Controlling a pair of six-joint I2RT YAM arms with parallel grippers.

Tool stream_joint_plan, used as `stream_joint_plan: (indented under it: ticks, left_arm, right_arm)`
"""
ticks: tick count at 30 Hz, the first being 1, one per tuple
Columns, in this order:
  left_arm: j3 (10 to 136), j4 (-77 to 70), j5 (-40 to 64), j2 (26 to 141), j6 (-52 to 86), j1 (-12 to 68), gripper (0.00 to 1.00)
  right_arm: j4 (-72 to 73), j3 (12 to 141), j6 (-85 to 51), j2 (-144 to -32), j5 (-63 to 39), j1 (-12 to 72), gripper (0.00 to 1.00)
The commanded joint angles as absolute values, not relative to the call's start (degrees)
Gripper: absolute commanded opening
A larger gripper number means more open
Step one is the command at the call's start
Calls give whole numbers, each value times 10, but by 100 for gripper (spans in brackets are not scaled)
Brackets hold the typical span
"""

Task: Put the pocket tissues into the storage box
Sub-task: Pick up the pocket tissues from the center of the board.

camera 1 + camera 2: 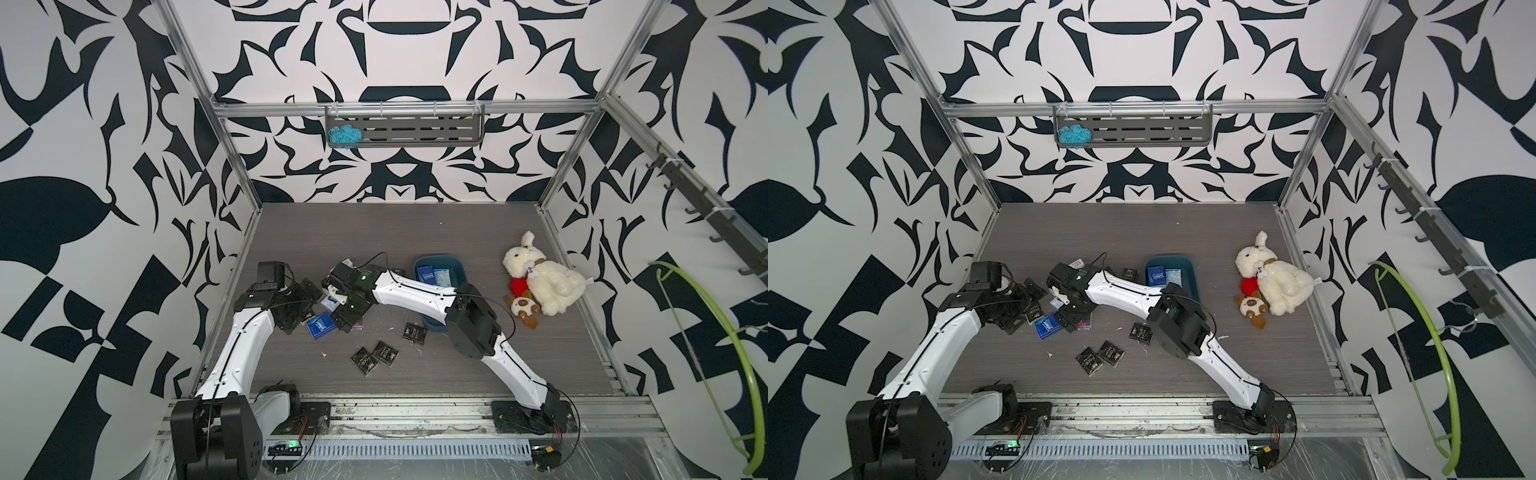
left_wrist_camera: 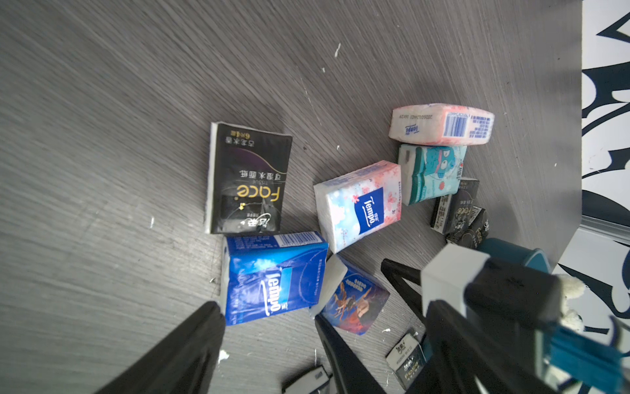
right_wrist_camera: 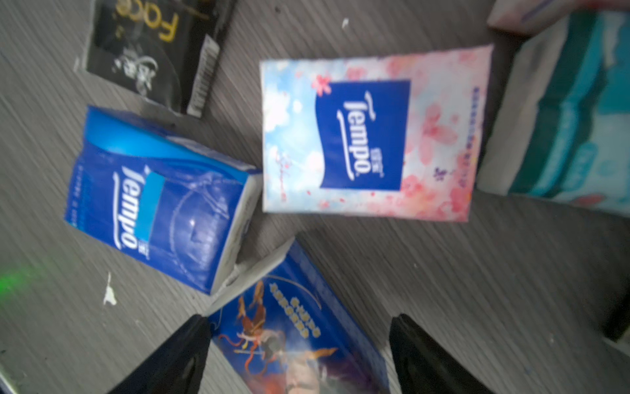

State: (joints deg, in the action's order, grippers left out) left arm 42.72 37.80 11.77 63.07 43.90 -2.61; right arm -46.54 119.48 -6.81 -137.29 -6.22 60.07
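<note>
The teal storage box (image 1: 462, 271) (image 1: 1192, 272) sits behind my right arm with a few pocket tissues (image 1: 426, 274) inside. More pocket tissues lie clustered on the table: a blue packet (image 1: 321, 326) (image 2: 272, 276) (image 3: 156, 201), a pink-white one (image 2: 358, 204) (image 3: 368, 136), a teal one (image 2: 433, 174) and a black one (image 2: 249, 177). My right gripper (image 3: 300, 341) (image 1: 347, 320) is open, its fingers straddling a dark blue illustrated packet (image 3: 293, 327) (image 2: 354, 300). My left gripper (image 2: 320, 327) (image 1: 299, 313) hangs open just left of the cluster, holding nothing.
Three black packets (image 1: 365, 361) (image 1: 385, 353) (image 1: 414, 332) lie nearer the front edge. A white plush rabbit (image 1: 540, 278) and a small plush dog (image 1: 524, 308) lie right of the box. A grey slotted shelf (image 1: 415, 129) with blue yarn (image 1: 343, 135) hangs on the back wall.
</note>
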Motion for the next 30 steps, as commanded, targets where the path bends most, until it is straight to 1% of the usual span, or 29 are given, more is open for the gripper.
stream_joint_plan:
  ticks: [1, 7, 13, 21, 23, 25, 29, 30]
  left_arm:
    - [421, 390, 121, 623, 440, -28, 99]
    - [415, 388, 121, 620, 445, -27, 99]
    - [415, 388, 127, 619, 456, -28, 99]
    - [409, 383, 134, 611, 462, -28, 99]
    - [408, 384, 135, 611, 462, -28, 99]
    - [409, 386, 138, 613, 463, -28, 99]
    - [415, 388, 143, 615, 465, -28, 99]
    - [417, 389, 143, 614, 465, -28, 99]
  right_arm:
    - [-475, 1172, -46, -1342, -58, 602, 86]
    - [-464, 1134, -63, -1321, -54, 608, 84]
    - [-458, 1100, -69, -1298, -44, 616, 84]
    - [-452, 1085, -79, -1292, -27, 619, 81]
    - [-452, 1089, -80, -1299, -20, 620, 75]
    - [-452, 1092, -82, -1305, -12, 620, 67]
    - [-446, 1097, -83, -1309, 6, 619, 40]
    - [-444, 1096, -83, -1307, 8, 618, 35]
